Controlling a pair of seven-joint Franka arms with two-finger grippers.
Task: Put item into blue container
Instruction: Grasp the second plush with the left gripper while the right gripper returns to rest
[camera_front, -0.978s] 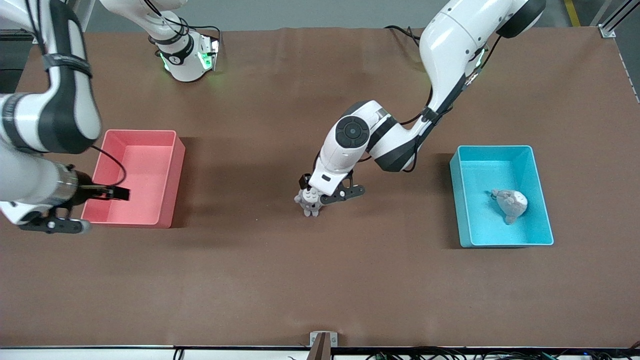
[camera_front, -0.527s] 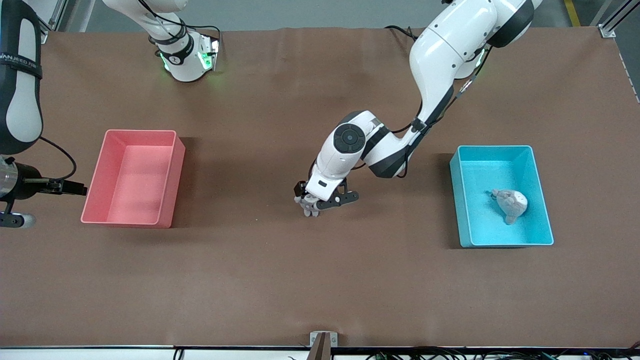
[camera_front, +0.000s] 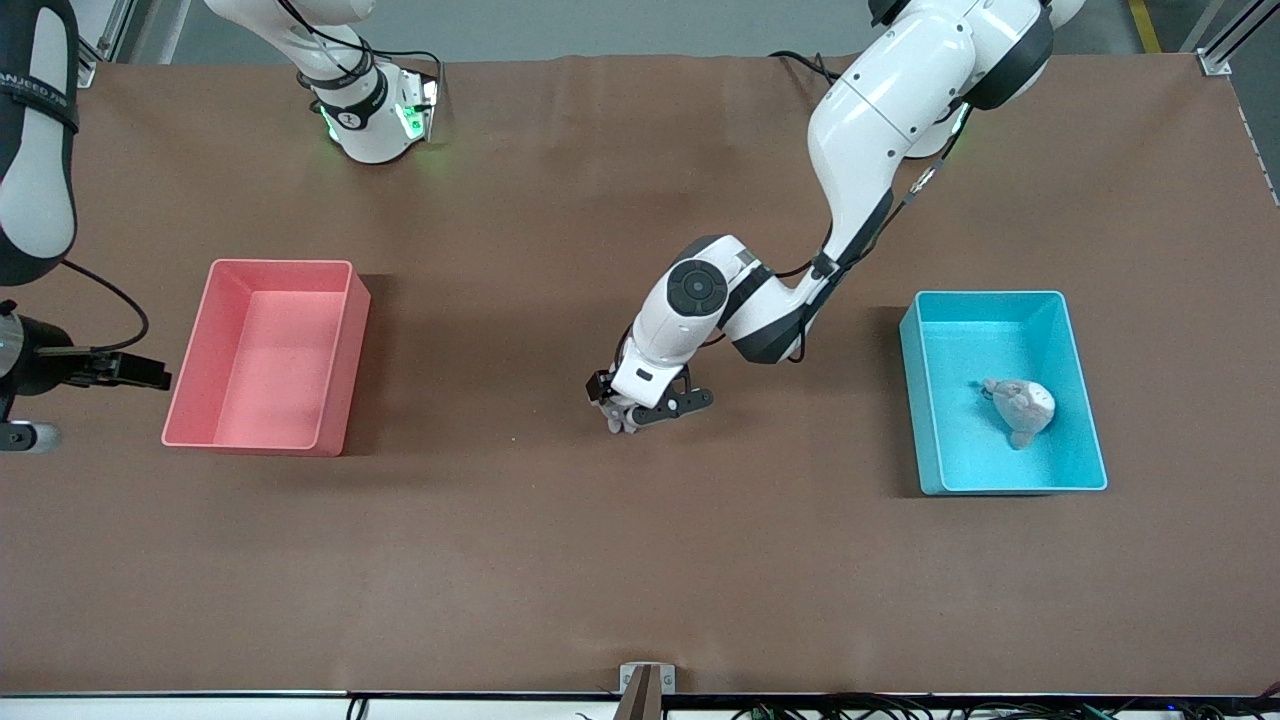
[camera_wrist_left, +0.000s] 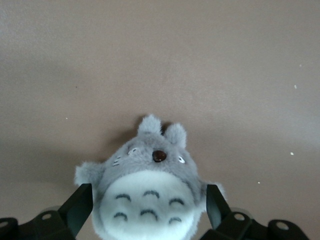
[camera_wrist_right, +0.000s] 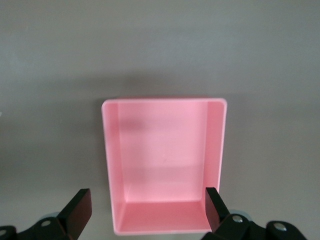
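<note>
Left gripper (camera_front: 632, 412) lowered mid-tabletop, open astride grey plush toy (camera_wrist_left: 150, 197); right gripper (camera_wrist_right: 145, 207) open, waiting beside pink bin (camera_front: 262, 355); blue container (camera_front: 1088, 420) holding another plush (camera_front: 1022, 408).

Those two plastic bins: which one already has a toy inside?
The blue container toward the left arm's end; a pale plush toy lies in it. The pink bin holds nothing.

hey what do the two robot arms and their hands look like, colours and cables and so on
Both arms are glossy white with rounded black joint sections and thin black cables clipped alongside. The left arm's wrist has a round black cap. The right arm's base glows green. The left hand has two flat black fingers on black brackets with round bolt holes. The right hand has the same black fingers.
</note>
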